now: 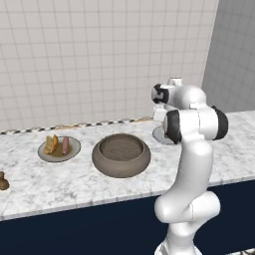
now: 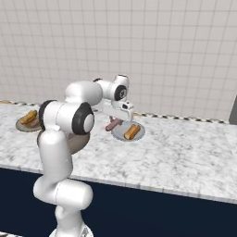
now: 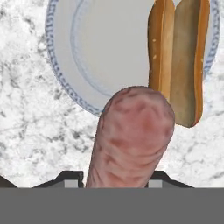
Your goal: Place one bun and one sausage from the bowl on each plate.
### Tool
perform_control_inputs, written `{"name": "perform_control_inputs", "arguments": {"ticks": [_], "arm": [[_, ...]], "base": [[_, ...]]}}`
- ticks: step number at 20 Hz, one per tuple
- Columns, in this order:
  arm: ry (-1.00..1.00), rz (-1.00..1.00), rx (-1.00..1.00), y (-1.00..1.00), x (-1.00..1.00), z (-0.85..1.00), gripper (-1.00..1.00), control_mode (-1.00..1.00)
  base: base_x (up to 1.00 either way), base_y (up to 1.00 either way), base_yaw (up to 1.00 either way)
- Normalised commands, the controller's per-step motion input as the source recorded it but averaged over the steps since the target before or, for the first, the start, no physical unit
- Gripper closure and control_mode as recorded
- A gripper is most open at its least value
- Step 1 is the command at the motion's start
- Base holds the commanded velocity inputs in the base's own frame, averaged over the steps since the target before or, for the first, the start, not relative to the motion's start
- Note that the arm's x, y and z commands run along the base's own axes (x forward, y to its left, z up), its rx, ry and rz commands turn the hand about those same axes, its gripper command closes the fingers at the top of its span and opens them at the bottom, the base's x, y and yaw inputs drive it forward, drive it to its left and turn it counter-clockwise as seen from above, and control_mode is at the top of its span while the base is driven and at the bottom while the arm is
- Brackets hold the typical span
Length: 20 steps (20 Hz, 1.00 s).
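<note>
Jaws closed on sausage (image 3: 131, 138), hanging over near rim of pale plate (image 3: 87, 52), bun (image 3: 177, 61) already on it. Best carry farther over plate centre, lower, then release beside bun.

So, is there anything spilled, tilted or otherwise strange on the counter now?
Nothing is spilled. The sausage hangs in the pincer over the pale plate, beside the bun. The bowl stands upright.
</note>
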Motion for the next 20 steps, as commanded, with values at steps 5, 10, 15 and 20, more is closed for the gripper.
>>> {"name": "perform_control_inputs", "arguments": {"ticks": [5, 10, 15, 20], "arm": [[0.02, 0.00, 0.00, -0.09, 0.57, -0.39, 1.00, -1.00], [0.00, 0.00, 0.00, -0.08, 0.53, -0.48, 1.00, -1.00], [0.02, 0.00, 0.00, -0.21, 0.37, -0.39, 1.00, -1.00], [0.01, 0.00, 0.00, -0.06, 0.19, -0.39, 1.00, -1.00]], "base": [[0.00, 0.00, 0.00], [0.00, 0.00, 0.00], [0.00, 0.00, 0.00], [0.00, 0.00, 0.00]]}}
